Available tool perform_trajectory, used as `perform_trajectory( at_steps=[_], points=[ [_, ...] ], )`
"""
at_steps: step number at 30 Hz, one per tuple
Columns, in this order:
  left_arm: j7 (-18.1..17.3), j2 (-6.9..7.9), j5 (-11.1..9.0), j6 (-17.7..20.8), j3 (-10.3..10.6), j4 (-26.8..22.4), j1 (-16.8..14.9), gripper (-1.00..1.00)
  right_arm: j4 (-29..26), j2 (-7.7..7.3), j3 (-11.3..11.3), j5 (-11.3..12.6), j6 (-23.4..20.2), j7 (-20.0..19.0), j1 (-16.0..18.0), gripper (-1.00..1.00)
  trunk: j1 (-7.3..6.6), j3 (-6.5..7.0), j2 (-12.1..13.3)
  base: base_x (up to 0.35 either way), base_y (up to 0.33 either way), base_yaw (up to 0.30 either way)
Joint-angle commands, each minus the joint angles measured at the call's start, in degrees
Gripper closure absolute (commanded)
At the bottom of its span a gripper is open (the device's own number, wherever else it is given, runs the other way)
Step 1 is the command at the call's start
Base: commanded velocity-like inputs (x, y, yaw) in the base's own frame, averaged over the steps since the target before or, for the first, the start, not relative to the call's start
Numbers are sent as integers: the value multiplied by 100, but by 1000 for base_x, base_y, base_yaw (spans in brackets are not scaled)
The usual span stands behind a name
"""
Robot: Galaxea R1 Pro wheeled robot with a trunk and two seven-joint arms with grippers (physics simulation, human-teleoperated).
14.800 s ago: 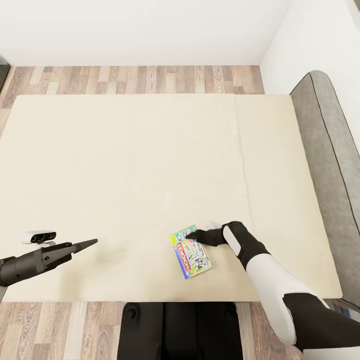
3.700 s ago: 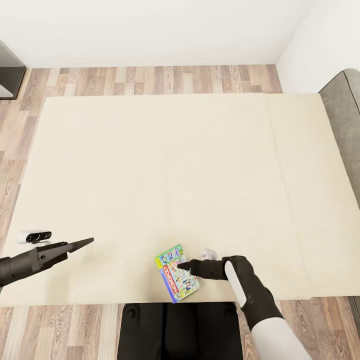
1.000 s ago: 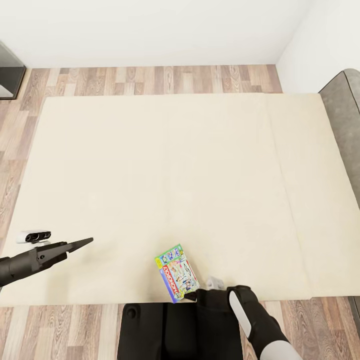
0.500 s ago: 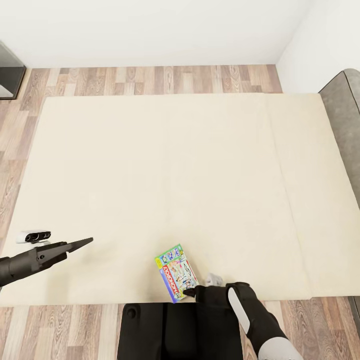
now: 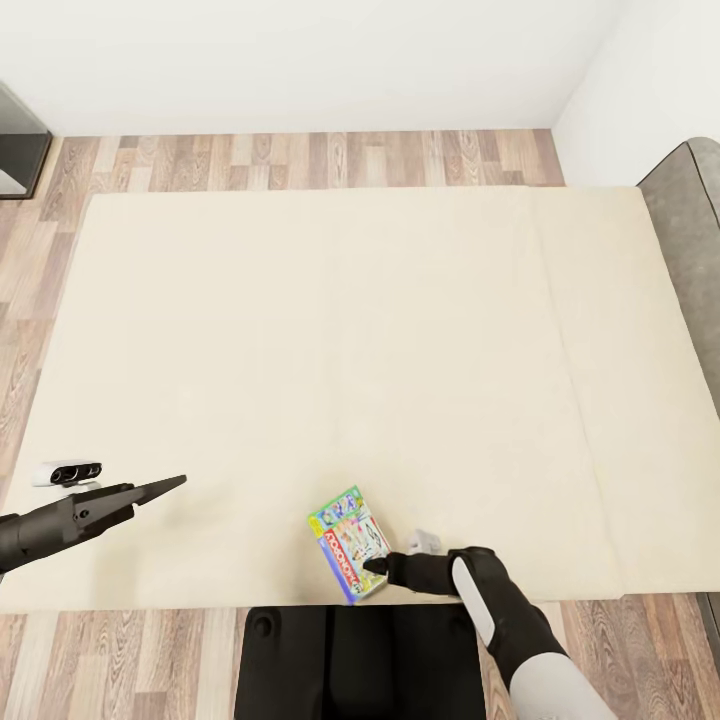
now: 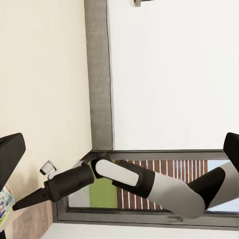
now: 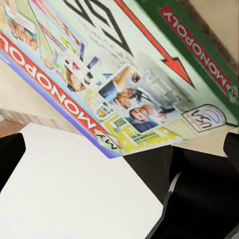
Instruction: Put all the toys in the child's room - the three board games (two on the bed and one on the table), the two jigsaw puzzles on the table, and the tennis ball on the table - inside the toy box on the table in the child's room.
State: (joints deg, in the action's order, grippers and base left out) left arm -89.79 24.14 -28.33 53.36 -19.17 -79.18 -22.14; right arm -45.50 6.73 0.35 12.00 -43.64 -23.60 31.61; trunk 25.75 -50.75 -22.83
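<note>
One board game (image 5: 349,543), a flat box with a green, white and red Monopoly lid, lies on the beige bed (image 5: 300,330) close to its near edge. My right gripper (image 5: 374,566) is at the box's near right corner, its tip touching or just over the lid. In the right wrist view the lid (image 7: 114,74) is very close, and the jaws stand wide apart with nothing gripped. My left gripper (image 5: 165,487) hovers open over the bed's near left part, far from the box. The toy box and table are out of view.
The grey headboard (image 5: 690,220) runs along the bed's right side. Wood-plank floor (image 5: 300,160) lies beyond the bed, with a dark cabinet (image 5: 15,140) at the far left. My black base (image 5: 330,660) stands against the bed's near edge.
My right gripper has moved slightly forward at the board game's near right corner. The box and the left arm have stayed put.
</note>
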Motion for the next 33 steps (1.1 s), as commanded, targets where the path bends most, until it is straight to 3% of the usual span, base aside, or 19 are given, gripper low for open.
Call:
perform_trajectory(
  at_steps=[1, 33],
  points=[
    [-21, 2, 2, 61, 1, -1, -1, -100, -5, 1, 0, 17, -31, 5, 11, -100, 3, -6, -9, 0, 0, 0],
    [-21, 2, 2, 61, 0, -1, -1, -100, -69, 2, 1, 4, 15, 14, 251, -100, 3, -6, -9, 0, 0, 0]
  ],
)
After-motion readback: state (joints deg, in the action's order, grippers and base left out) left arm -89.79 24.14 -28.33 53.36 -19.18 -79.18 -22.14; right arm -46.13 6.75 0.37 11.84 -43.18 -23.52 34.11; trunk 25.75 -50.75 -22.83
